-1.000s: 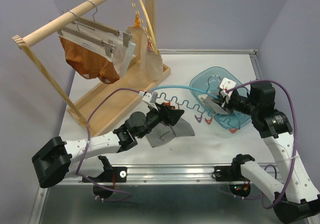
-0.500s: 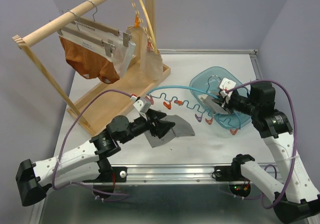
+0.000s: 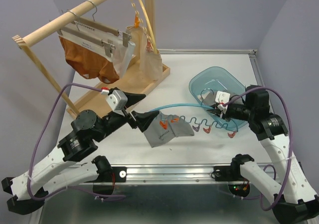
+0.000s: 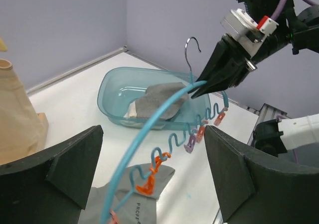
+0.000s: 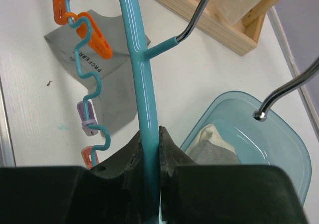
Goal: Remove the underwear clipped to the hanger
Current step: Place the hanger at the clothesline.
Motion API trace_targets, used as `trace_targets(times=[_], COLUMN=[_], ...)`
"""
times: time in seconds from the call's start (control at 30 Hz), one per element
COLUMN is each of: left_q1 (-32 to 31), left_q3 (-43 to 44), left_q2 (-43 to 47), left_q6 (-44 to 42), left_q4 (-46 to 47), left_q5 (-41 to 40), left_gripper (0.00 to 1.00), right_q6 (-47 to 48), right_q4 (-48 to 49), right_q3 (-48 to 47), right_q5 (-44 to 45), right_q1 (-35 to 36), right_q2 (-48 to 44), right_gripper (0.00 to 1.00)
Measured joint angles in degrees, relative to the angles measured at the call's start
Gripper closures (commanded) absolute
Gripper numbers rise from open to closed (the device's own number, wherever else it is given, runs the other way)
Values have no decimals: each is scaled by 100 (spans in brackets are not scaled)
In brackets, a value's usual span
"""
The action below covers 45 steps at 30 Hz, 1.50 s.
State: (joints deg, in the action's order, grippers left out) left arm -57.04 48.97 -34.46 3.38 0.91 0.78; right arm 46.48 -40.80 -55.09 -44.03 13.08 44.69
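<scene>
Grey underwear [image 3: 172,132] lies flat on the table, with an orange clip [image 3: 164,125] of the teal hanger [image 3: 182,106] at its top edge. My left gripper [image 3: 152,105] hovers open just left of and above it, holding nothing. In the left wrist view its fingers [image 4: 54,170] straddle the hanger's arc [image 4: 149,129] and the grey underwear [image 4: 132,201]. My right gripper [image 3: 223,110] is shut on the hanger's bar [image 5: 147,134] by the bin. A rust-orange pair [image 3: 87,62] hangs on the rack.
A teal bin [image 3: 199,79] at the right holds cream and grey cloth [image 5: 212,143]. The wooden rack [image 3: 65,19] with its base [image 3: 117,97] stands at the back left, with a beige cloth [image 3: 152,62] hanging at its right end.
My left gripper has let go of the grey underwear, opened wide and drawn back left and up. The right gripper has lowered the hanger slightly toward the table.
</scene>
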Motion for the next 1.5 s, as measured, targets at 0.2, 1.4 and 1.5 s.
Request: trace_targets(times=[0.2, 1.4, 1.5], left_q1=[1010, 1515, 1515], left_q3=[304, -72, -72], left_q2=[-866, -1438, -1438], left_q6=[-74, 315, 334], left_q4=[-234, -1060, -1060], left_q5=[1178, 4070, 4076], left_gripper=[7, 41, 46], right_q6=[437, 807, 807], right_q4=[-297, -514, -516], right_q3=[46, 74, 74], right_q5=[-511, -887, -890], right_q1=[0, 0, 0], right_q2=[-37, -109, -109], right_gripper=[100, 100, 100])
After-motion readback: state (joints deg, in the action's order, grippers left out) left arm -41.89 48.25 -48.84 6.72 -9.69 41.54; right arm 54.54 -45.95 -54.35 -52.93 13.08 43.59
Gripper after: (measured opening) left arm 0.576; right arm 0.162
